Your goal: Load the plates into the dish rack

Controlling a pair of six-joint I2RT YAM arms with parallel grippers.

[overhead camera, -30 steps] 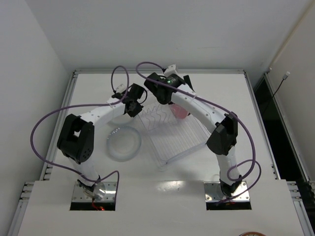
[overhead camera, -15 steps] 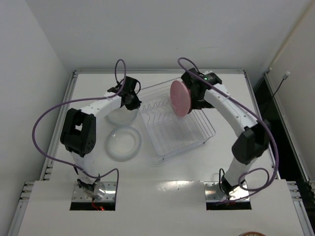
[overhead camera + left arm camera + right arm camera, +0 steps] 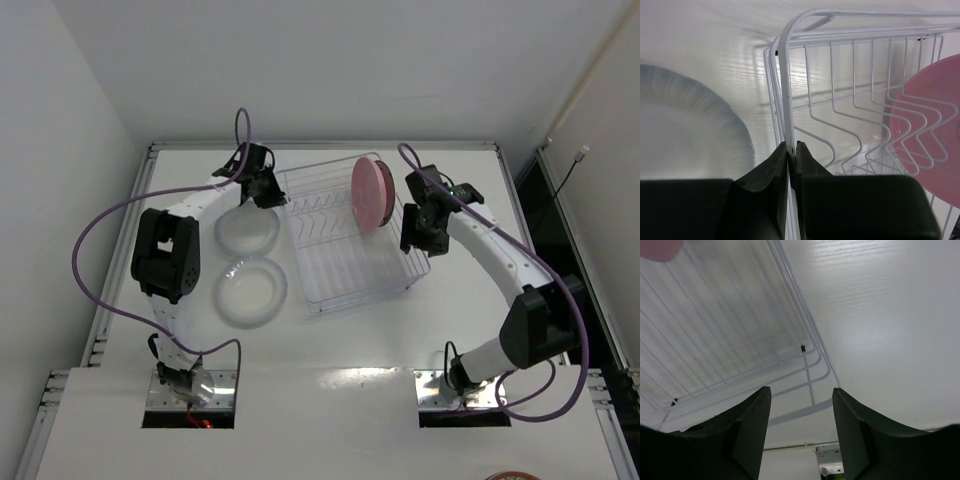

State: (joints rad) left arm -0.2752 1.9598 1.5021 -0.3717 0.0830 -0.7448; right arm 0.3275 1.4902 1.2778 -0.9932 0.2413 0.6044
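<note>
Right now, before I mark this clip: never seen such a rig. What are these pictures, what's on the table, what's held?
Two robot arms are bolted at a table's near edge. The wide picture looks down from above and behind them; the other two come from a camera on each wrist, the dark shapes at the bottom being its fingers. A wire dish rack holds a pink plate upright. Left of it lie flat a far translucent plate and a near translucent plate. The left fingers are shut on the rack's corner wire. The right fingers are apart and empty, by the rack's right edge.
</note>
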